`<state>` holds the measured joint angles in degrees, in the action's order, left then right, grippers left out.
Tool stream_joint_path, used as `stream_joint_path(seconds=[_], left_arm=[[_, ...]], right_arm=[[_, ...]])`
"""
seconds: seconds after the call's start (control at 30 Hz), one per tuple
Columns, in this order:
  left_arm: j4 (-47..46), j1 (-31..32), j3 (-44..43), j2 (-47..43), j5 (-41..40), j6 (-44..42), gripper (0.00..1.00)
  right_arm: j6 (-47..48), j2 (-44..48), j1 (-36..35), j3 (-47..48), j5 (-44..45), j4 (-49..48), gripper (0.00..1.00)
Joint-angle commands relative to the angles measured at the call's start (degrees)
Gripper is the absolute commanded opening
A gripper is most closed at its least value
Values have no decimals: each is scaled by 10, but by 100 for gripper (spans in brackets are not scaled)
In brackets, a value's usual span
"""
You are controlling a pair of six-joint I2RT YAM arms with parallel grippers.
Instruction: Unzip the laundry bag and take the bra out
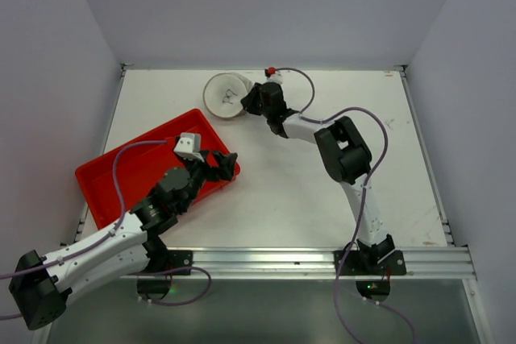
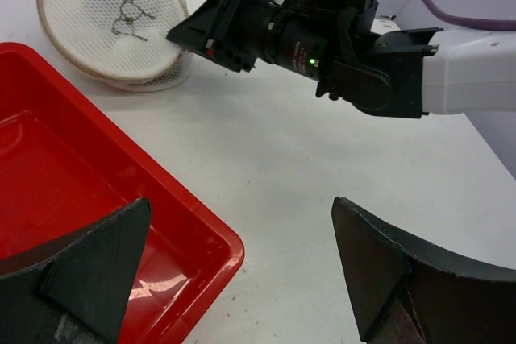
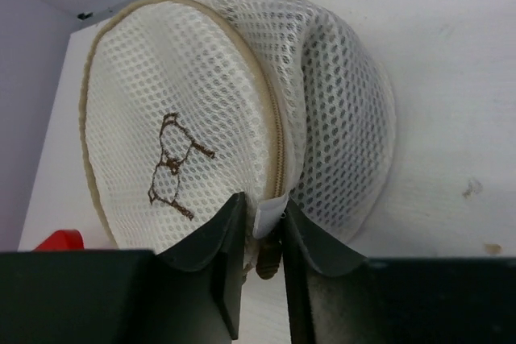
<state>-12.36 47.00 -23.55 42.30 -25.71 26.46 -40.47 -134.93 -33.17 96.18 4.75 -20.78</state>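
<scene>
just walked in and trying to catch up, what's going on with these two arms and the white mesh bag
The right claw is at the laundry bag, which lies on its side at the far edge of the table. It is pinching a small white tab at the zipper rim, and the zip looks shut. The left claw is open and holds nothing, near the corner of the red tray. The bra is not in view.
</scene>
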Motion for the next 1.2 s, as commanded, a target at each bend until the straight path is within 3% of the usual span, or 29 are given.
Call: stream_joint_path(seconds=[0.0, 0.1, 0.2, 0.33, 0.47, 0.67, 0.77, 1.03, 1.17], left_arm=[[-20, -2, -15, 5, 0, 8, 97], [-32, -2, -12, 8, 17, 0, 97], [-29, -2, -34, 44, 55, -6, 97], [15, -7, -130, 145, 109, 5, 94], [22, -7, -192, 215, 169, -44, 94], [7, -6, -254, 289, 247, -112, 92], [-27, -5, -247, 294, 290, -156, 92], [-133, 1, -201, 327, 427, -232, 90], [-110, 24, -230, 371, 436, -293, 89]], right_arm=[[-2, 85, 20, -50, 14, -46, 16], [0, 142, 39, -106, 14, -55, 8], [-10, 229, 54, -206, 13, -73, 7], [-47, 361, 90, -364, 7, -119, 7], [-90, 503, 98, -520, 23, -127, 11], [-149, 674, 96, -657, 43, -93, 13], [-150, 725, 96, -689, 39, -54, 13], [-180, 782, 97, -742, -19, -111, 13], [-216, 775, 97, -772, -32, -171, 12]])
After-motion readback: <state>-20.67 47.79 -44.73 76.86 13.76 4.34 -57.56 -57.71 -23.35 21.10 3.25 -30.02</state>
